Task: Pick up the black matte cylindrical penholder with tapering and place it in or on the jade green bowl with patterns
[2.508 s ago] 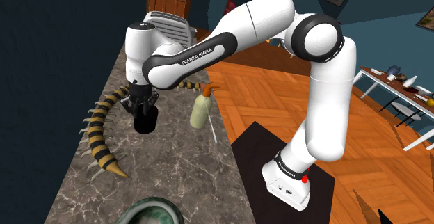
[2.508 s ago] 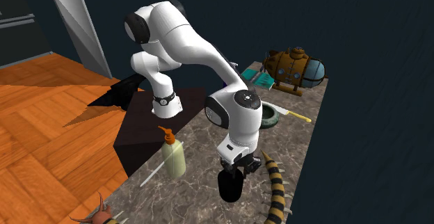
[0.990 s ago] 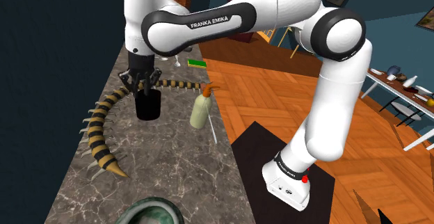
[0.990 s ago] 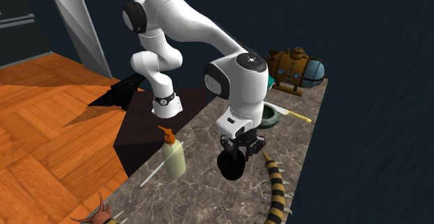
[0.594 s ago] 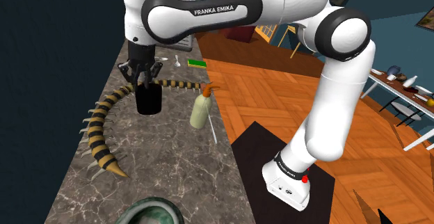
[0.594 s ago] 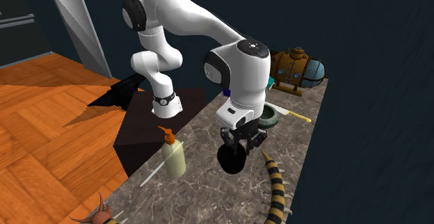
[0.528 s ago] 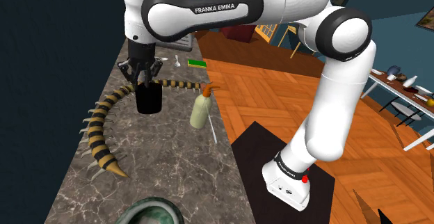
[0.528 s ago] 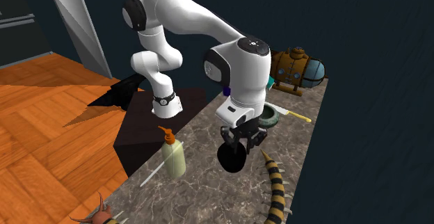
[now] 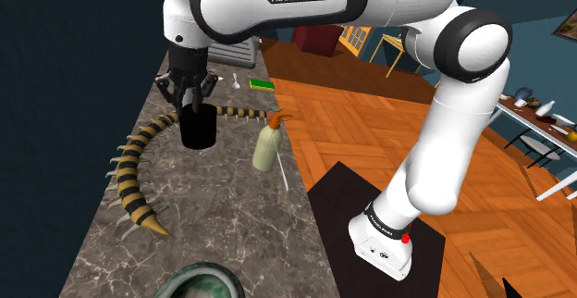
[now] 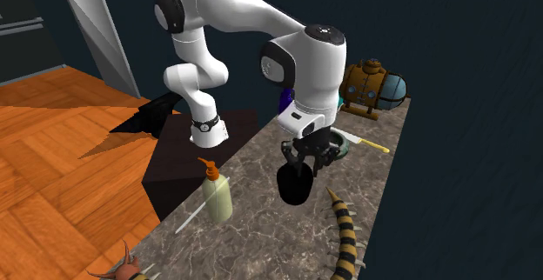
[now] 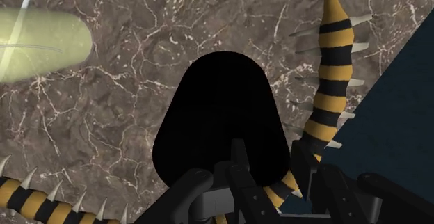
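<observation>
Change: penholder (image 9: 197, 128) higher than in the earlier frames but not yet carried along the counter (image 9: 222, 213) towards the bowl (image 9: 199, 282); arm raised with it
Gripper (image 9: 190, 97): black; points straight down; fingers pinched on the penholder's top rim; in the wrist view one finger reaches into the mouth, the rest lie outside the wall
Penholder: plain black, matt, narrowing towards its base; hangs upright under the gripper, off the counter; in the shoulder view between the centipede (image 9: 134, 180) and the bottle (image 9: 266, 146), touching neither
Bowl: green, dark inside; at the shoulder view's bottom edge, cut off by the frame; in the second exterior view just behind the gripper, part hidden by it; well apart from the penholder along the counter
Counter: brown marble with pale veins; long and narrow
Centipede: yellow and black bands, pale spikes; curves along the counter beside the penholder
Bottle: pale yellow-green, orange pump; stands near the counter's edge on the floor side
Submarine (image 10: 370, 83): brown, with a blue window; at the counter's far end in the second exterior view, beyond the bowl
Floor (image 9: 370, 130): orange wood parquet
</observation>
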{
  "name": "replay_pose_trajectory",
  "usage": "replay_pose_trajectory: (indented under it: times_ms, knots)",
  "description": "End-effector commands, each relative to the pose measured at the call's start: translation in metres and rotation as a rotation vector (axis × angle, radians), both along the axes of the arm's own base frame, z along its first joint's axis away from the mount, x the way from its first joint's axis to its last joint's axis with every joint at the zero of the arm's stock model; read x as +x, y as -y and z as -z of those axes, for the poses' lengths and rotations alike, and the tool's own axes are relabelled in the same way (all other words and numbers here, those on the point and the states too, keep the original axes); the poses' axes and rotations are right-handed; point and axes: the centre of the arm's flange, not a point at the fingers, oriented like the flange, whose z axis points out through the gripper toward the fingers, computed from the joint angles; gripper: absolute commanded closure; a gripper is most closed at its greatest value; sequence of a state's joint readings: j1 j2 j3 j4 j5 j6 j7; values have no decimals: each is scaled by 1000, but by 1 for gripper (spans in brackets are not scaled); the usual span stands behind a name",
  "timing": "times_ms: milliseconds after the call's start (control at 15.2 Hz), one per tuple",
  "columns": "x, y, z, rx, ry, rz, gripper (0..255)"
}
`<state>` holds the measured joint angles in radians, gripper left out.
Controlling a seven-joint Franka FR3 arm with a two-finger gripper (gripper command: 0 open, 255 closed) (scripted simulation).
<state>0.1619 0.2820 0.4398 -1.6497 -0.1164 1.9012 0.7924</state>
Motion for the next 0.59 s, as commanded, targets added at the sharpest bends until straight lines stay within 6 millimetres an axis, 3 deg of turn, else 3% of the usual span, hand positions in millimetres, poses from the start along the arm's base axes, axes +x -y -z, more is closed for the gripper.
replay_pose_trajectory:
  times_ms: [0,528]
  knots:
    - [-21,-13,-3,0,0,0,255]
    - [-109,-71,-18,0,0,0,255]
